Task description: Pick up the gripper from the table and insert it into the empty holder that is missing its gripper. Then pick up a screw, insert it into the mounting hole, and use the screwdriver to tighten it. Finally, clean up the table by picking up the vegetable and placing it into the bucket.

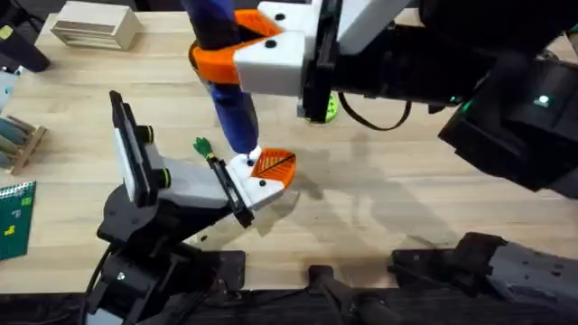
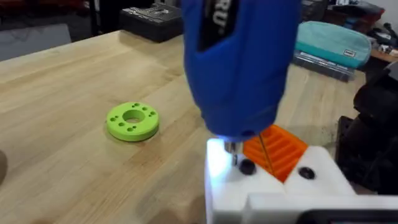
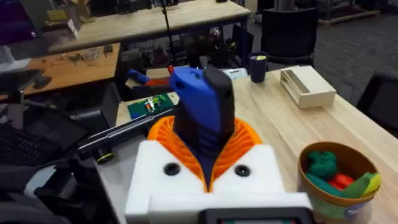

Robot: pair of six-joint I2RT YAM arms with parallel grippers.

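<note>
Your right gripper (image 3: 208, 163) is clenched on the screwdriver (image 1: 230, 86), its bit down on the holder (image 1: 256, 177) beside the orange tip (image 1: 274, 165). Left jaws: you cannot tell. The bucket (image 3: 337, 175) holds toy produce on the worktop (image 1: 397, 181)

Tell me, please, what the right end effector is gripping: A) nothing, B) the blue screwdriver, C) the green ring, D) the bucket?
B: the right end effector has its orange pads closed around the blue screwdriver, whose bit meets the white holder.
</note>
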